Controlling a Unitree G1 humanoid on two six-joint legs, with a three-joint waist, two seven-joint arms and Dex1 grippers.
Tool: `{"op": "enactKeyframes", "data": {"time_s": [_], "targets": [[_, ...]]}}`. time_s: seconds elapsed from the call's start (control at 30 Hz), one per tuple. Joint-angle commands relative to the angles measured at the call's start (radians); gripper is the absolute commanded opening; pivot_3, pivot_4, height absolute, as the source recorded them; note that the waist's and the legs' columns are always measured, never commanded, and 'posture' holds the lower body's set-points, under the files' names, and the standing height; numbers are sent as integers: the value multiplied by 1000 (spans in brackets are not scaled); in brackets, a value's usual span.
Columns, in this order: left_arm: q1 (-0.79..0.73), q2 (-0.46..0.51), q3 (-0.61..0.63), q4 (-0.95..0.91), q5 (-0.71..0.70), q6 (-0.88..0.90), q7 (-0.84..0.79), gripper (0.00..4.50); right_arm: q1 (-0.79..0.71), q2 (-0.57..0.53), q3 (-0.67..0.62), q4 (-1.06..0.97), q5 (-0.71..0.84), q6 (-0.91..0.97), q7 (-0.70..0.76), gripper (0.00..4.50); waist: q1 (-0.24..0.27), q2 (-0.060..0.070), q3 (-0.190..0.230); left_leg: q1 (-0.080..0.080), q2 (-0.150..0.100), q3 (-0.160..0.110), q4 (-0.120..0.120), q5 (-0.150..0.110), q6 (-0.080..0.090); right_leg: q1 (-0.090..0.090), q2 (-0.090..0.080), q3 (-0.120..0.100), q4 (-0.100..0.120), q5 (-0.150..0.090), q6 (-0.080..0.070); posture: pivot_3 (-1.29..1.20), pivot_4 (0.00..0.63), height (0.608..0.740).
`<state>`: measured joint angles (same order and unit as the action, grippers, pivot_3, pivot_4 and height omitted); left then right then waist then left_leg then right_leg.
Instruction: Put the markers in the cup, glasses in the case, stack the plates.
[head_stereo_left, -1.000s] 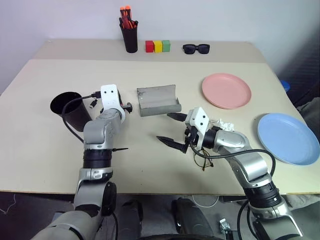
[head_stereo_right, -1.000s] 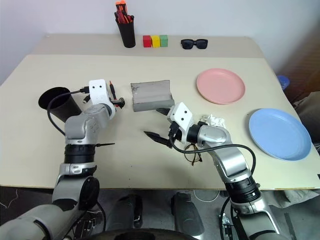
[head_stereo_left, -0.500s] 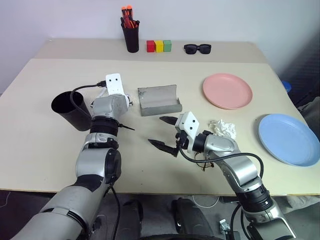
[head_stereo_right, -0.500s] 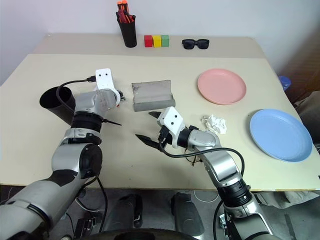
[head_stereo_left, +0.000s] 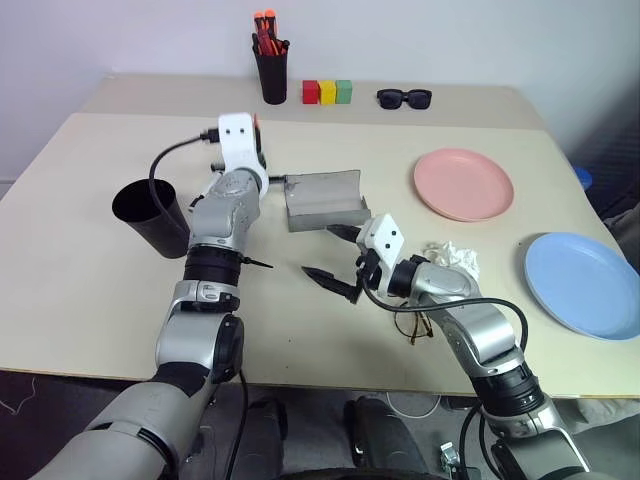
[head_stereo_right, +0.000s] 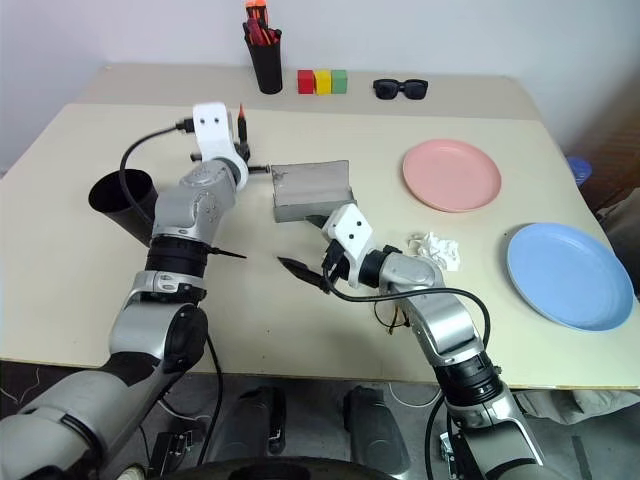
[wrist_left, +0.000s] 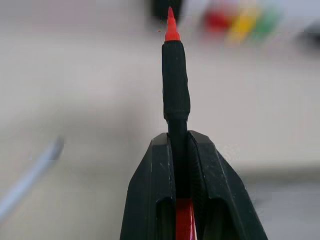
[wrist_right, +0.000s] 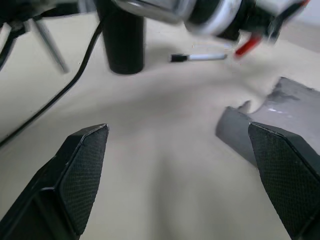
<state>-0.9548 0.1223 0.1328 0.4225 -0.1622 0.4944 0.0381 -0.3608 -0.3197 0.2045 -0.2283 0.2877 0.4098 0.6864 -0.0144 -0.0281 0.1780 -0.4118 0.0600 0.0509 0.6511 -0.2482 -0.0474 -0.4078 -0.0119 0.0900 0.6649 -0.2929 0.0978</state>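
The grey case (head_stereo_left: 322, 198) lies open near the middle of the beige surface (head_stereo_left: 90, 300) and serves as the landmark here. Just to its left, the left gripper (wrist_left: 179, 150) is raised above the surface with its fingers (wrist_left: 155, 190) pressed together on the thin red marker (wrist_left: 175, 85), whose black section and red point stick out beyond the fingertips; in the right eye view that marker (head_stereo_right: 241, 124) stands upright beside the white wrist block. Further left of the case stands the wide black cup (head_stereo_left: 150, 216), mouth up. The white-barrelled marker (wrist_right: 197, 57) lies flat on the surface between the cup and the case, seen from the right wrist. In front of the case, nearer the robot, the right gripper (head_stereo_left: 336, 260) hangs just above the surface with its fingers (wrist_right: 80, 175) spread wide and nothing between them. The wire-framed glasses (head_stereo_left: 413, 325) lie on the surface in front of the case and to its right, partly hidden under the right forearm, with a crumpled white tissue (head_stereo_left: 452, 256) just beyond them. To the right of the case sits the pink plate (head_stereo_left: 464, 183), and further right and nearer the robot the blue plate (head_stereo_left: 585, 285), the two well apart. Behind the case, along the far edge, stand a black pen pot (head_stereo_left: 272, 72) with orange-capped markers, three coloured blocks (head_stereo_left: 328, 92) and black sunglasses (head_stereo_left: 404, 98).
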Motion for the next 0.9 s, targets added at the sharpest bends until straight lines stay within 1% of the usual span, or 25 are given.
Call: {"op": "enactKeyframes", "data": {"time_s": [0.03,0.13,0.3,0.37,0.43,0.5,0.63,0.77,0.9], "targets": [[49,59,-39,-250,59,-175,-51,25,-31,51,-70,-17,104,4,8,4500,-6,0,0,0,0,0,0,0,0,0,0,0,0,0,0,0,150,732],[106,115,-5,-383,122,-228,12,25,-44,72,-75,-14,123,-23,28,4500,-12,0,0,1,2,1,-1,0,-1,-2,1,2,1,0,-1,0,150,732],[235,176,66,-573,169,-186,69,25,-63,118,-46,31,95,-109,37,4500,-4,0,0,1,2,1,-1,0,-1,-1,1,1,1,0,-1,0,150,732],[310,189,107,-667,190,-162,93,25,-73,137,-18,60,70,-140,39,4500,-3,0,-1,1,2,1,0,0,-1,0,1,1,1,0,-1,0,150,732],[410,181,158,-768,199,-126,122,25,-85,163,12,101,41,-170,34,4500,-3,0,-1,1,2,1,0,0,0,-1,0,1,1,0,-1,0,150,732],[486,159,180,-827,197,-94,140,25,-91,185,31,136,16,-202,25,4500,-2,-1,-1,1,2,2,0,0,0,-1,0,1,1,0,-1,0,150,732],[580,104,187,-899,193,-135,165,25,-83,228,51,180,-33,-269,-18,4500,1,-2,-2,1,2,1,1,0,0,0,0,0,1,1,-1,0,150,732],[634,73,187,-915,207,-173,182,25,-63,260,64,185,-22,-277,-14,4500,-2,-2,-2,1,2,0,1,0,0,0,0,0,1,1,-1,0,150,732],[661,58,181,-882,218,-229,188,25,-66,276,55,200,-11,-297,-1,4500,-3,-2,-2,1,3,0,1,0,0,0,0,0,1,1,-1,0,150,732]]}}
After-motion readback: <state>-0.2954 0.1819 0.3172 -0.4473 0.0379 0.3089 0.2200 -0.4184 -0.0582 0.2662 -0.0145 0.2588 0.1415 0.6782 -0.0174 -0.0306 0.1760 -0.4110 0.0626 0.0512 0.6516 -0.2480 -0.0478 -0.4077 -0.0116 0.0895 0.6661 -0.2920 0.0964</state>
